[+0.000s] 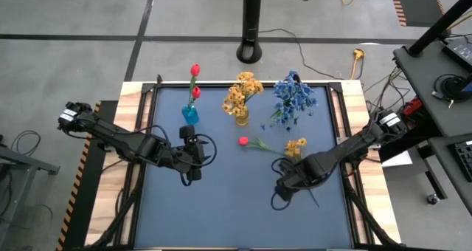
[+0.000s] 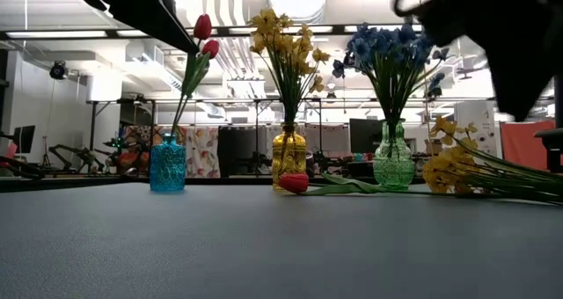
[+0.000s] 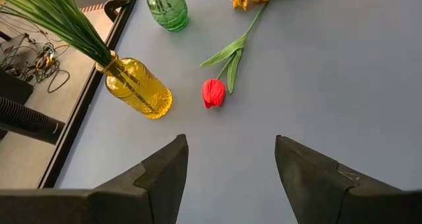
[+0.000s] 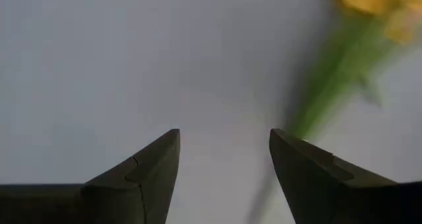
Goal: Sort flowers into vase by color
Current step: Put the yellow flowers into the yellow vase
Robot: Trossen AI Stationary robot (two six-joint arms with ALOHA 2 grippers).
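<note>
A red tulip [image 1: 243, 141] is seen lying just beside the yellow vase [image 1: 242, 118] (on the counter [image 1: 221, 207]). Both claws, left [image 1: 193, 175] and right [image 1: 281, 194], are held spread and empty.

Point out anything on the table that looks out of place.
Two flowers lie flat on the mat instead of standing in vases: a red tulip in front of the yellow vase, and a yellow sprig near the right pincer. All three vases stand upright; nothing is spilled.

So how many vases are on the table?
3, in a row at the table's far side: blue vase on the left, yellow vase in the middle, green vase on the right.
</note>
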